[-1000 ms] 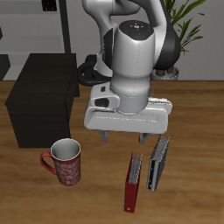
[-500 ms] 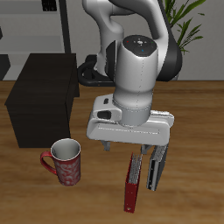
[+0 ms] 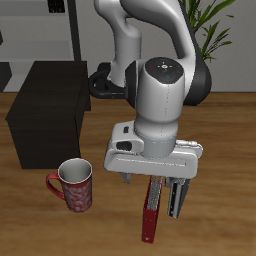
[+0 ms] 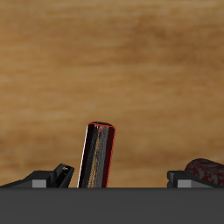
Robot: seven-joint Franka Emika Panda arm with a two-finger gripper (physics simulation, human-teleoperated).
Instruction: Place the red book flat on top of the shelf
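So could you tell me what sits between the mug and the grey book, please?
The red book stands there on its edge, with the gripper over it, as the exterior view shows.

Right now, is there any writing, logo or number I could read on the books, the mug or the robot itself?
None can be read.
The red book shows a plain spine, no title.
The mug has a speckled red pattern, no words.
The grey book is too small to tell.
The gripper shows no label.

Red patterned mug (image 3: 75, 184) stood on the wooden desk (image 3: 40, 225), grey book (image 3: 181, 192) stood beside the red book, potted plant (image 3: 212, 22) and grey rack (image 3: 50, 30) stood behind.
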